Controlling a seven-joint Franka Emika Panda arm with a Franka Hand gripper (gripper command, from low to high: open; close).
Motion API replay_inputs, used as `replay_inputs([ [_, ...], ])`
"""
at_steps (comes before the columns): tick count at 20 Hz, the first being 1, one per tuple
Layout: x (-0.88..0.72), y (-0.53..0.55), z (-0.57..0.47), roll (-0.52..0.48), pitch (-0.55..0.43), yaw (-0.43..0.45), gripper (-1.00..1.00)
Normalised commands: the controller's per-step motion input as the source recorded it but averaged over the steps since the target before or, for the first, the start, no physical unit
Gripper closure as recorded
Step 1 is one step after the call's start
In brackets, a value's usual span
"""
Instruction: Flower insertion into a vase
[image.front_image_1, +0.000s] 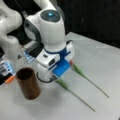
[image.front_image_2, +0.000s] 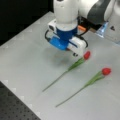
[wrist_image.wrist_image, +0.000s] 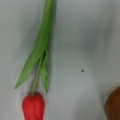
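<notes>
At a front view's left the vase (image.front_image_1: 28, 83) stands upright and empty on the counter (image.front_image_1: 105, 62), just beside the pincer (image.front_image_1: 46, 76), whose jaws are hidden, so their spread cannot be told. The nearer tulip (image.front_image_2: 75, 65) lies flat directly beneath it, bloom toward the vase, stem running away; another tulip (image.front_image_2: 96, 78) lies parallel beyond.

pale grey table (image.front_image_1: 105, 65); black perforated board (image.front_image_2: 15, 107) at its corner.
</notes>
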Motion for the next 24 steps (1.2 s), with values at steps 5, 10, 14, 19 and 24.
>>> replay_inputs([
  [5,0.24,-0.04,-0.18,0.01,0.058,0.092,-1.0],
  [10,0.29,0.0,-0.28,-0.013,0.026,0.068,-1.0],
  [14,0.32,0.03,-0.26,-0.043,0.017,0.049,-1.0],
  [19,0.3,0.06,-0.16,-0.068,0.023,0.021,-1.0],
  [24,0.3,0.07,-0.11,-0.078,0.023,0.013,-1.0],
])
